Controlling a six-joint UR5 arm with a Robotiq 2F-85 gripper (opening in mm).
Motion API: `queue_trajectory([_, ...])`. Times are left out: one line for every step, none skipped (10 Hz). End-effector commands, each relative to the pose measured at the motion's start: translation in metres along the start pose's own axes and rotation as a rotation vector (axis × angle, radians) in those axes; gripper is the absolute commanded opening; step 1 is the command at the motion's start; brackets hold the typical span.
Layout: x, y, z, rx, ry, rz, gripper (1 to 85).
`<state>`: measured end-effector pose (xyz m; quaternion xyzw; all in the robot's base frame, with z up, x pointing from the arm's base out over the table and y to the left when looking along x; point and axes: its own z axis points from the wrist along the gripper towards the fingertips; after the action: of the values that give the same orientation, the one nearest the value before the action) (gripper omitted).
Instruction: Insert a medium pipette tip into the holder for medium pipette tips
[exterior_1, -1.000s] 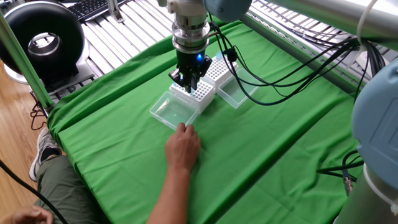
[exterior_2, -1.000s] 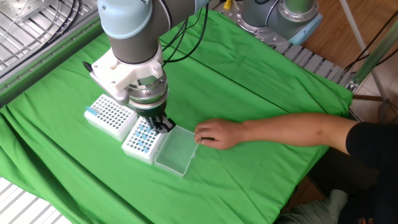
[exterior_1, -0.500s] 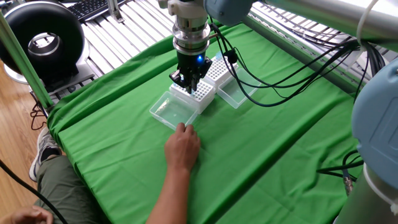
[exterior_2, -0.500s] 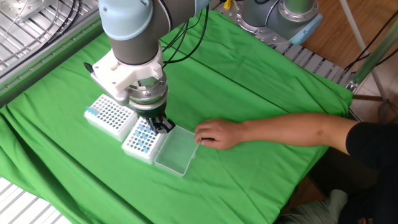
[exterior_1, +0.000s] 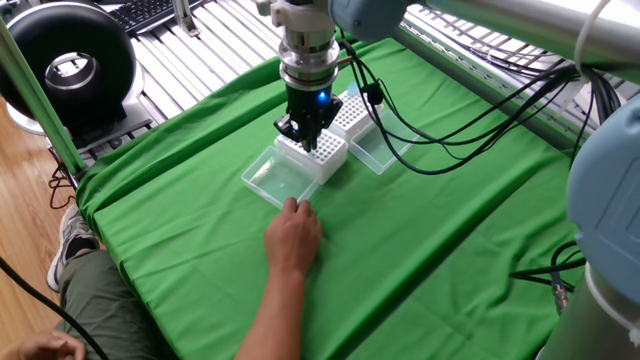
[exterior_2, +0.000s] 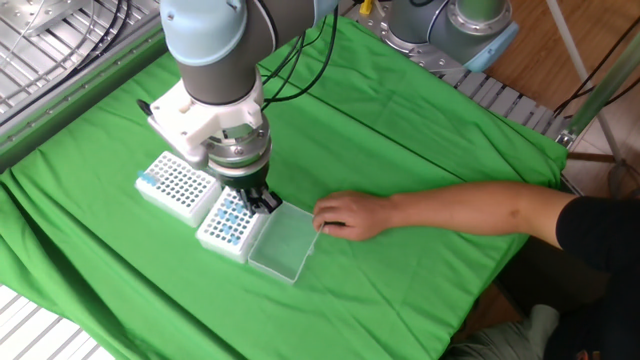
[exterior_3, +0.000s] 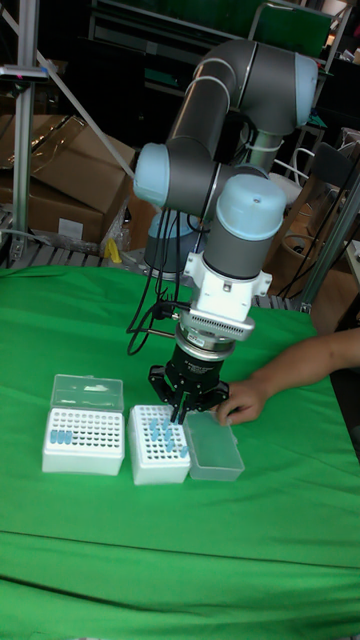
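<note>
The holder (exterior_1: 324, 153) (exterior_2: 226, 228) (exterior_3: 158, 447) is a white perforated box with several blue tips standing in it. My gripper (exterior_1: 308, 139) (exterior_2: 256, 203) (exterior_3: 180, 411) hangs straight down over the holder's edge nearest the person's hand. Its black fingers are pinched together. In the tall fixed view a thin sliver, the medium pipette tip (exterior_3: 179, 418), pokes down from between them towards the holes. In both other fixed views the fingers hide the tip.
The holder's clear lid (exterior_1: 277, 179) (exterior_2: 283, 244) (exterior_3: 214, 448) lies flat beside it. A person's hand (exterior_1: 293, 236) (exterior_2: 346, 214) (exterior_3: 241, 401) rests against that lid. A second white tip box (exterior_1: 350, 112) (exterior_2: 176, 186) (exterior_3: 83, 441) stands on the holder's far side. Green cloth covers the table.
The gripper has shifted very slightly over the holder. The hand, boxes and lid have stayed where they were.
</note>
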<state>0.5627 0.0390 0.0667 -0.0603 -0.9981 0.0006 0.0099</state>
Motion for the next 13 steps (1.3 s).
queue_trajectory([0.004, 0.000, -0.009, -0.003, 0.017, 0.017, 1.0])
queue_trajectory([0.004, 0.000, -0.013, 0.000, 0.022, 0.014, 1.0])
queue_trajectory([0.005, -0.001, -0.021, 0.010, 0.035, 0.013, 1.0])
queue_trajectory([0.004, -0.001, -0.030, 0.011, 0.046, 0.010, 1.0])
queue_trajectory([0.004, -0.001, -0.041, 0.013, 0.060, 0.005, 1.0])
queue_trajectory([0.005, 0.000, -0.053, 0.015, 0.076, 0.002, 1.0])
queue_trajectory([0.003, -0.002, -0.067, 0.016, 0.090, -0.008, 1.0])
queue_trajectory([0.001, -0.006, -0.078, 0.015, 0.100, -0.022, 1.0])
queue_trajectory([0.001, -0.010, -0.089, 0.014, 0.112, -0.036, 1.0])
queue_trajectory([-0.001, -0.016, -0.099, 0.016, 0.119, -0.054, 1.0])
queue_trajectory([-0.006, -0.026, -0.106, 0.023, 0.114, -0.088, 1.0])
queue_trajectory([-0.013, -0.036, -0.110, 0.034, 0.102, -0.124, 1.0])
queue_trajectory([-0.024, -0.052, -0.111, 0.074, 0.080, -0.176, 1.0])
